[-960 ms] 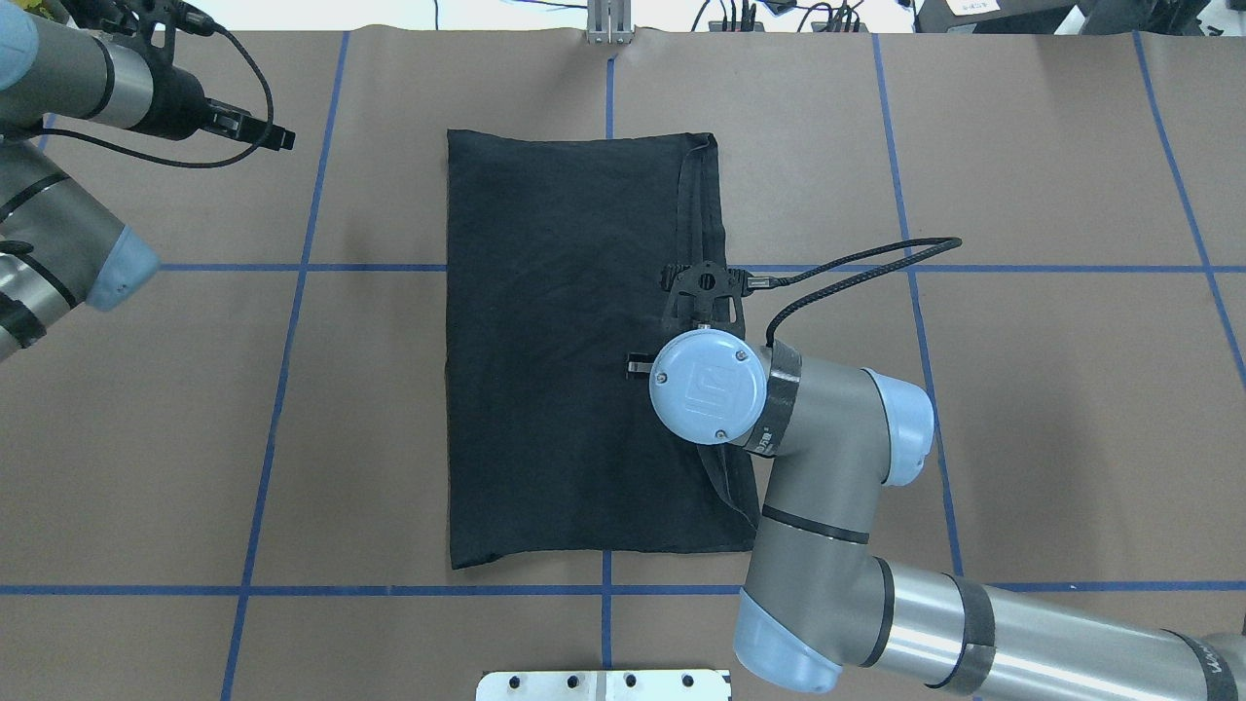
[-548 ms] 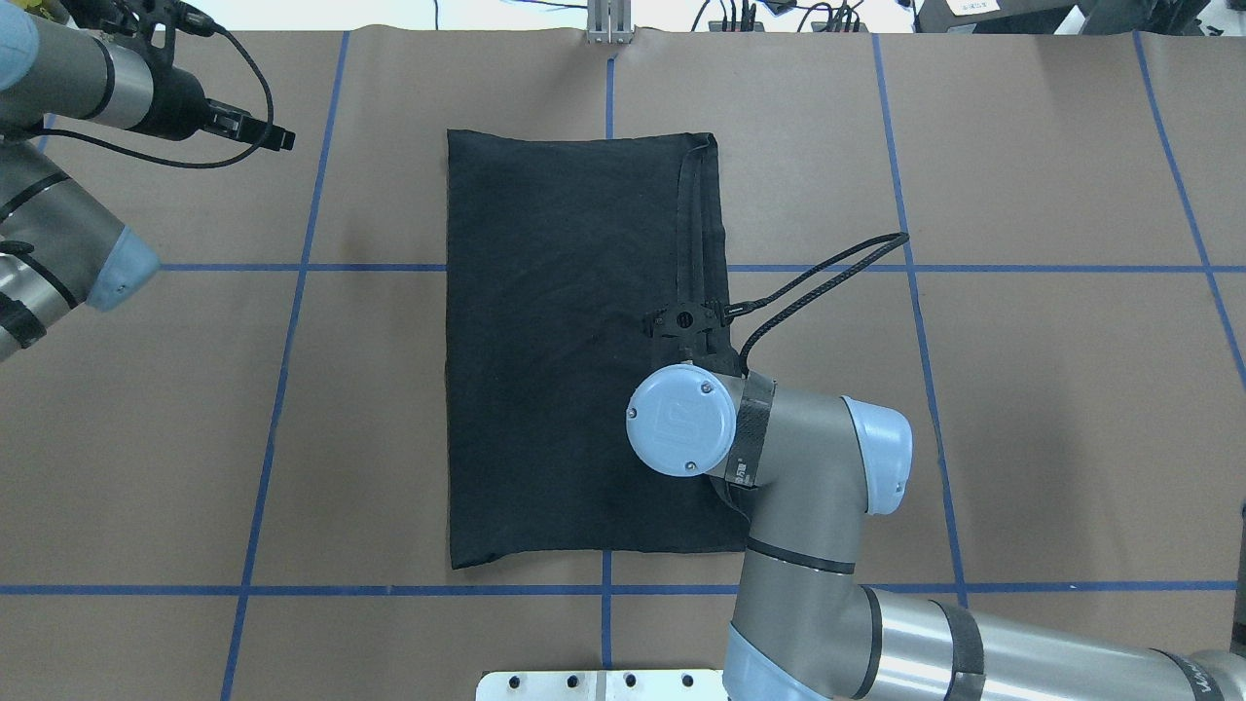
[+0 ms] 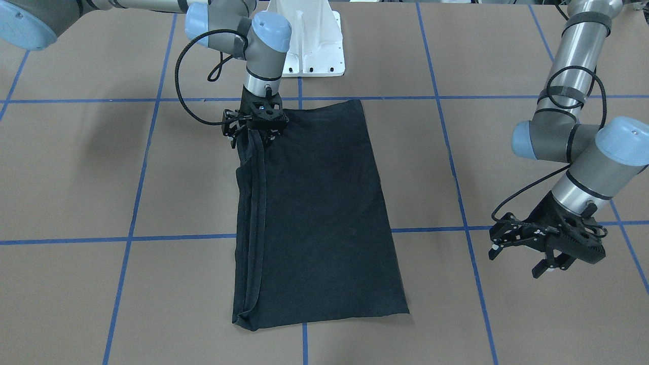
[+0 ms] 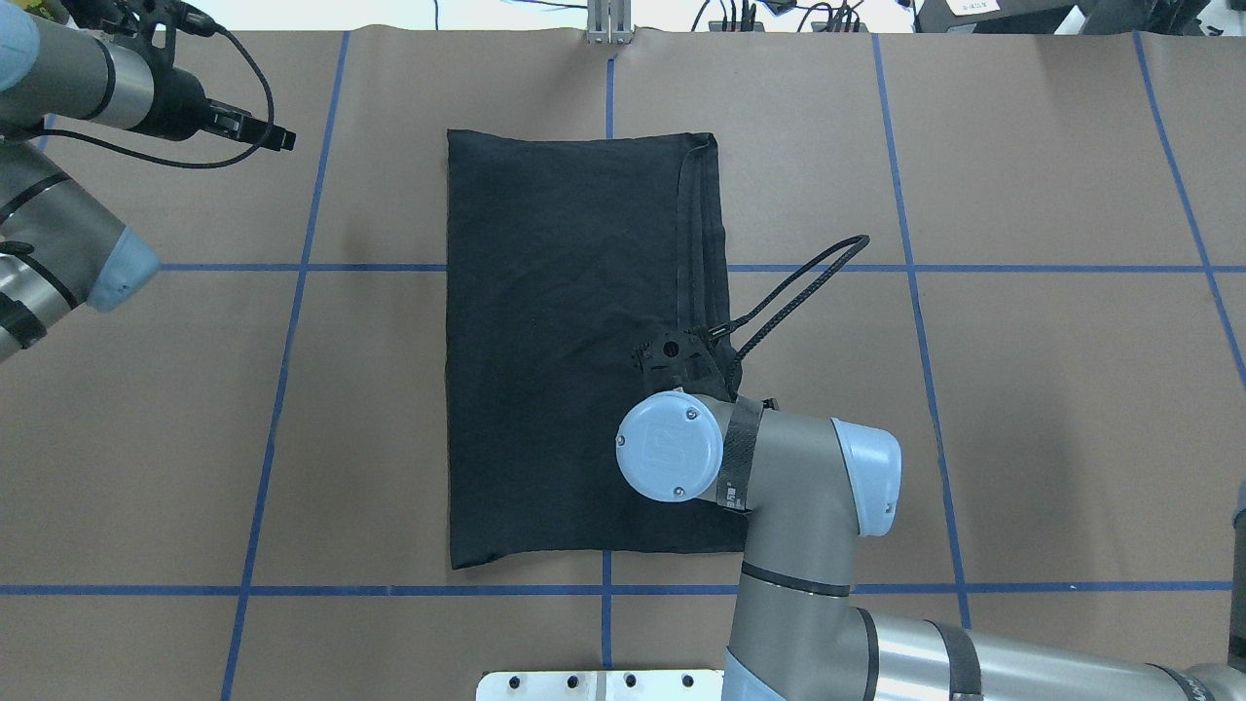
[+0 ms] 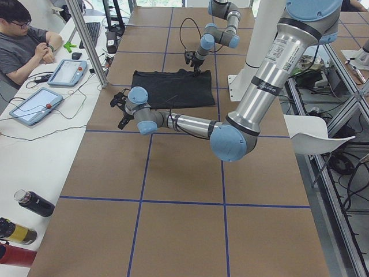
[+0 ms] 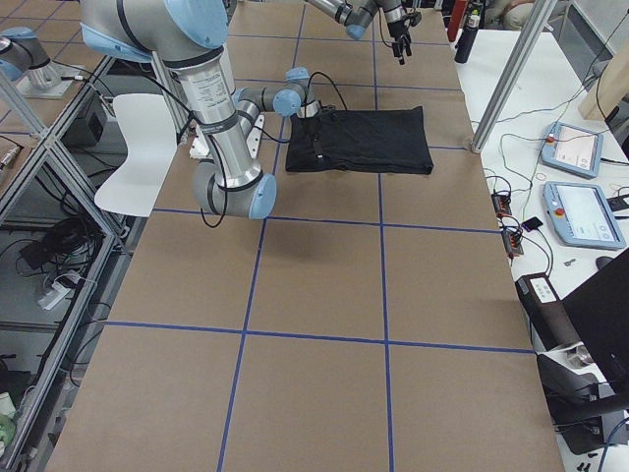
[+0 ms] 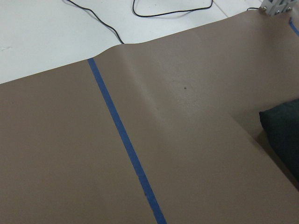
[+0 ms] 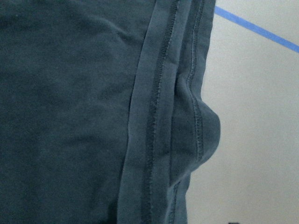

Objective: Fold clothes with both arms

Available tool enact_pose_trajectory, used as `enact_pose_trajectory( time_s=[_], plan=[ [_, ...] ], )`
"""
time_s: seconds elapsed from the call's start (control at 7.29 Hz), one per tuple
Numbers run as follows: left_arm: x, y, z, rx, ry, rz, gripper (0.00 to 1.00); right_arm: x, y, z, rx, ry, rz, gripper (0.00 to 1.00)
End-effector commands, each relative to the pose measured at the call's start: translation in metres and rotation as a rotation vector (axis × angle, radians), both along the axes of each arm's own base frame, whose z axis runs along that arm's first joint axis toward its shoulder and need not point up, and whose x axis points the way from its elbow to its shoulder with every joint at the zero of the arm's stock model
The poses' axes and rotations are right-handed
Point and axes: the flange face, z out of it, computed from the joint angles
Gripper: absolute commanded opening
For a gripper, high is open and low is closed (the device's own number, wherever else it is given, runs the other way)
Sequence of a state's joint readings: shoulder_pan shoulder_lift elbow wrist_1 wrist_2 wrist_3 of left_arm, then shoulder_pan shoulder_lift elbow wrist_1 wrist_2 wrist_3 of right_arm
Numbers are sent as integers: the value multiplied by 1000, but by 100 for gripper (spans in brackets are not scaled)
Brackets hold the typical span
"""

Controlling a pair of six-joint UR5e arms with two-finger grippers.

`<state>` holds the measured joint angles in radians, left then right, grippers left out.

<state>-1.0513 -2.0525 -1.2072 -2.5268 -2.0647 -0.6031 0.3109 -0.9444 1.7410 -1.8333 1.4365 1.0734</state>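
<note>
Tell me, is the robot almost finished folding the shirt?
About halfway. The T-shirt already lies folded into a long rectangle. The right tool is down at its hemmed edge; the left tool hangs open, off to the side. Folding it shorter looks left to do.

Robotics lab: blue-taped table (image 5: 173,173), teach pendants (image 5: 68,72), aluminium framing (image 5: 87,43), seated person (image 5: 20,43).

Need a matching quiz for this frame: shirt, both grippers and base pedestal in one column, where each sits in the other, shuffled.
Things:
1. T-shirt
2. left gripper
3. right gripper
4. base pedestal

Places:
a. above bare brown table, away from the T-shirt
b. over the T-shirt's hemmed edge
c. flat on the table, folded into a rectangle
d. at the table's robot-side edge, white

Pairs: 1-c; 2-a; 3-b; 4-d
</note>
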Motion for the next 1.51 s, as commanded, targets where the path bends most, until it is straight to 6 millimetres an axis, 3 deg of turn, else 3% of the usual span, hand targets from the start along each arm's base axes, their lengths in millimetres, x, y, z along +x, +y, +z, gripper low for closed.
enact_pose_trajectory(
  time_s=[0.0,0.27,0.41,0.55,0.82,1.1,1.23,1.37],
  plan=[
    [1,1,-1,1,2,2,100,19,-18,12,23,41,-24,85],
    [3,2,-1,-2,7,1,100,57,-24,35,39,66,-41,85],
    [7,4,-3,1,20,3,100,74,-18,59,34,90,-41,85],
    [8,4,-2,0,19,4,100,78,-16,72,23,106,-30,85],
    [9,5,-2,-1,18,6,100,81,-23,53,33,66,-18,86],
    [9,5,-2,-1,20,5,100,88,-62,-24,72,-52,52,95],
    [10,5,-3,0,21,7,100,73,-78,-37,86,-105,72,98],
    [14,7,-3,-1,21,12,100,41,-105,-31,79,-124,107,99]
  ],
)
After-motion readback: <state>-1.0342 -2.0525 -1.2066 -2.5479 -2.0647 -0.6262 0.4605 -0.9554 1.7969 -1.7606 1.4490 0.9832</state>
